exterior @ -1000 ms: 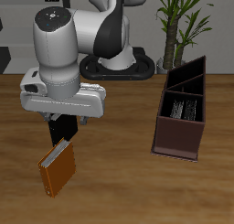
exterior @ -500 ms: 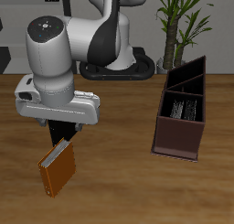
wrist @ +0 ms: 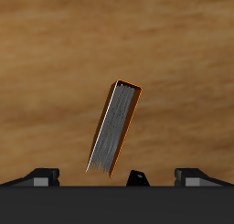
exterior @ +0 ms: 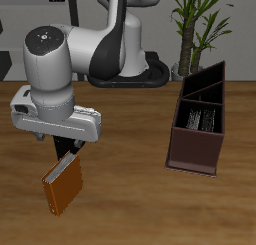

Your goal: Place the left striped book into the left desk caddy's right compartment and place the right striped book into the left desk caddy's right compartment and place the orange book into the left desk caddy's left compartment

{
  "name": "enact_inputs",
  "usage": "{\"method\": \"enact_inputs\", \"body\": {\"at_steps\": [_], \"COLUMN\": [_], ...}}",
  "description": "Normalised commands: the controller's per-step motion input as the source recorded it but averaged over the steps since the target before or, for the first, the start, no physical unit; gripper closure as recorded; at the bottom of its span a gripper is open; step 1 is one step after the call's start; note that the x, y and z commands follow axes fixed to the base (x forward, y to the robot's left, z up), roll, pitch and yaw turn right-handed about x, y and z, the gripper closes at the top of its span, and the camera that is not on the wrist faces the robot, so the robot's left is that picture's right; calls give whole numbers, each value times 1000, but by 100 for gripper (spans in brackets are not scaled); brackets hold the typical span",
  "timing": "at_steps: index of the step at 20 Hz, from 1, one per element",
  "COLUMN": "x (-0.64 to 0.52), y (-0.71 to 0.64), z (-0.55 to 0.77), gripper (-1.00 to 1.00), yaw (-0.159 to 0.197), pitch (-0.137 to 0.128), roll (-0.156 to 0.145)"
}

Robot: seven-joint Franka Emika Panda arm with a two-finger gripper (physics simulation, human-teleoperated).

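Observation:
The orange book (exterior: 62,186) stands tilted on its edge on the wooden table near the front edge. In the wrist view (wrist: 114,127) its pale page edges face the camera. My gripper (exterior: 66,149) hangs just above the book's upper end, jaws open wide, holding nothing; in the wrist view my gripper (wrist: 119,177) has its fingertips (wrist: 41,176) far apart. The left desk caddy (exterior: 190,151), dark maroon, stands across the table. Striped covers (exterior: 201,119) show inside its large section nearer the table's front; I cannot tell the two striped books apart there.
A potted plant (exterior: 200,19) stands behind the caddy at the table's back. The robot base (exterior: 130,71) sits at the back middle. Bare wood lies between the orange book and the caddy.
The arm has shifted sideways away from the caddy and sunk a little lower over the orange book. The book and the caddy have not moved.

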Motion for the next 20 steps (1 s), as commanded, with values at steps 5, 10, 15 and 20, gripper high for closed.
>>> {"method": "enact_inputs", "body": {"at_steps": [5,10,15,20], "x": [17,8,-7,26], "y": [-4,18,-46,-35], "z": [-171,-191,-119,-159], "gripper": [-100,-100,-100,-100], "yaw": [-28,-19,-13,-19], "pitch": [4,3,-1,11], "roll": [-13,-24,-26,-19]}}
